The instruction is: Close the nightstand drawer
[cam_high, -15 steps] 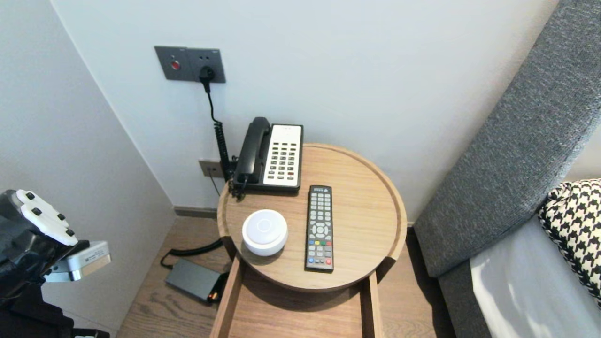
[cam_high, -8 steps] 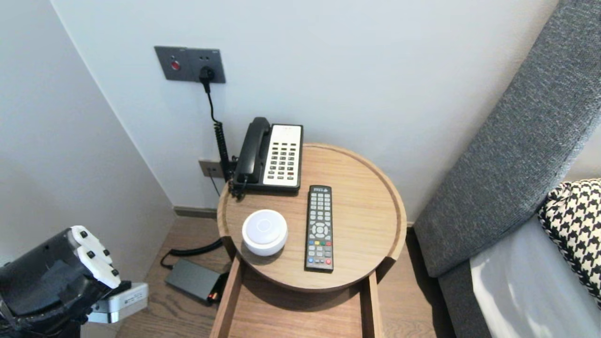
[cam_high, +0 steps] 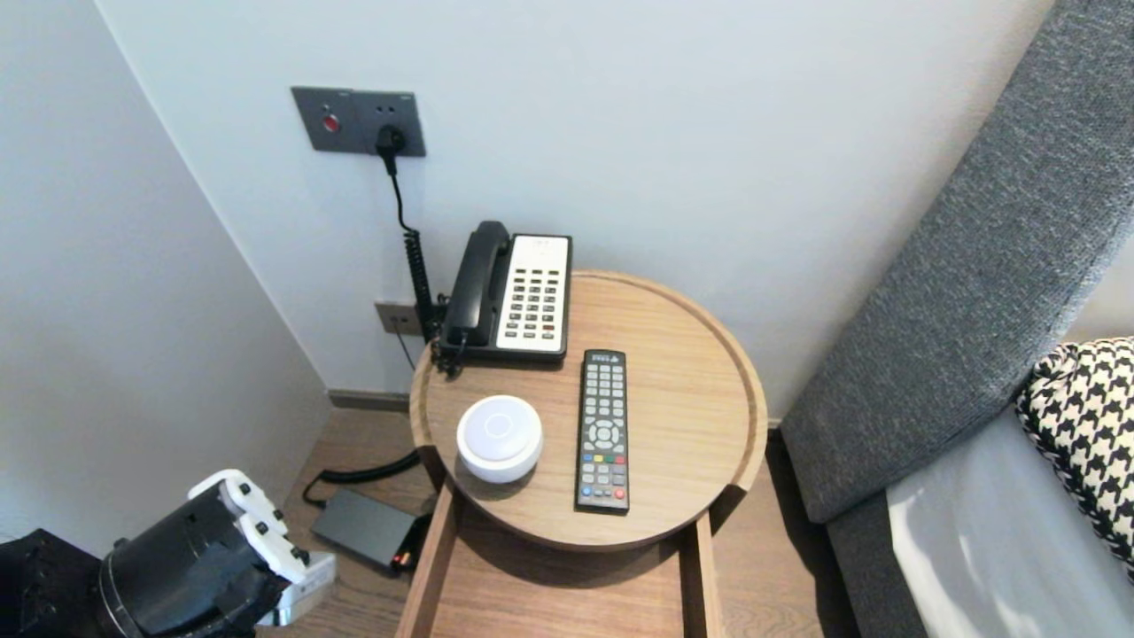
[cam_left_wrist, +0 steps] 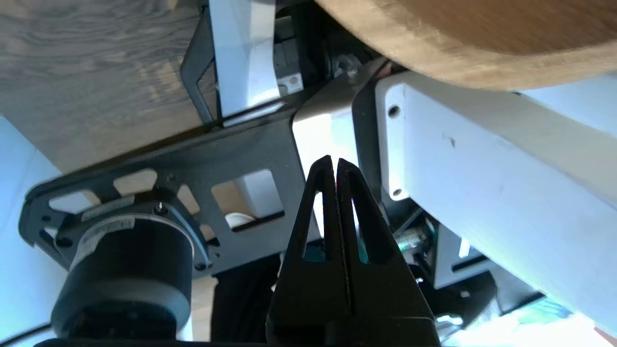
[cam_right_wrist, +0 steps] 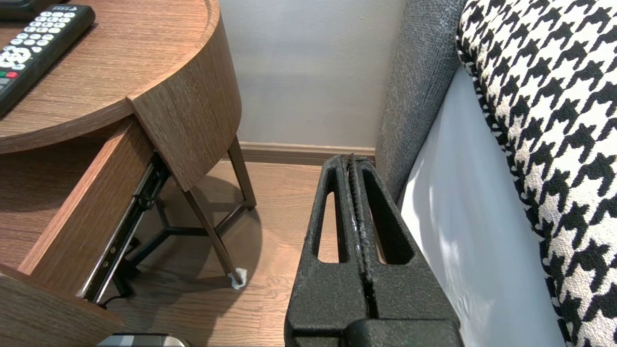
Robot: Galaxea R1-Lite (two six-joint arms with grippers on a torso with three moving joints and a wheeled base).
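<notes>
My left fingers (cam_left_wrist: 332,166) together, empty | dropped lower, nearer worktop's (cam_high: 673,372) left side | my right fingers (cam_right_wrist: 348,166) together, parked right of worktop

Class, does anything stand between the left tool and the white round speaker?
Yes: the round wooden table's raised rim lies between the shut left tool, low beside the table, and the white round speaker.
</notes>
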